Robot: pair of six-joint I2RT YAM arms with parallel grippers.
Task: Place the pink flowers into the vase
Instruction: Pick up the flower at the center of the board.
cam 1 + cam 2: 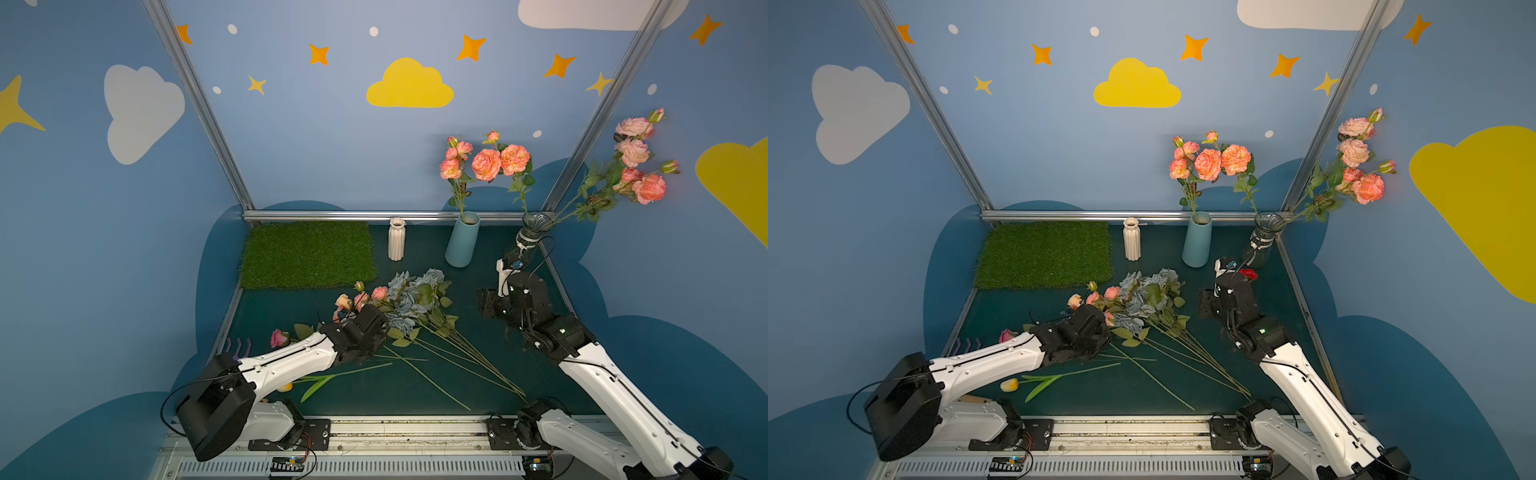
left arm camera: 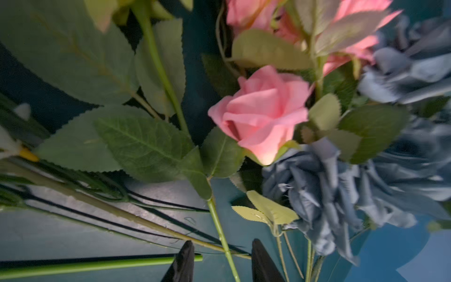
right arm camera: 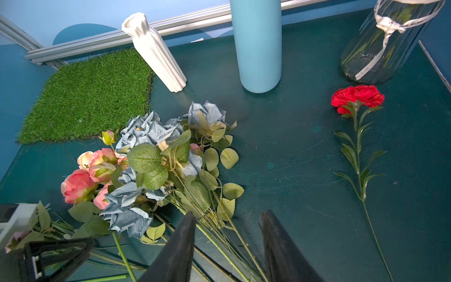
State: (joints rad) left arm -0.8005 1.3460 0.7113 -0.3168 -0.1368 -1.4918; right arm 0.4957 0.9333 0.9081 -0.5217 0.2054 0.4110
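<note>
Left wrist view is catching only the two dark tips of the left gripper [image 2: 222, 246], standing apart with a thin green stem [image 2: 218, 229] running between them; whether either tip is touching it is hard to make out. A pink rose [image 2: 261, 114] is sitting near the middle of that blurred frame, pressing against grey-blue roses [image 2: 317, 195], with leaves cut off at every edge. In both top views the left wrist is covering this gripper and part of the loose pink flowers [image 1: 361, 298], which are lying on the table [image 1: 282, 307] beside the grey-blue bunch. Right wrist view is showing the right gripper [image 3: 228, 217] with fingers parted, gripping nothing, and is cutting off the tops of the blue vase [image 3: 257, 48] and the glass vase [image 3: 385, 41]; only the top views are showing more pink flowers standing in the blue one and leaning out of the glass one. A red carnation [image 3: 357, 96] is lying whole near the glass vase there, while in a top view just a red scrap [image 1: 1248, 274] is peeking past the right arm.
</note>
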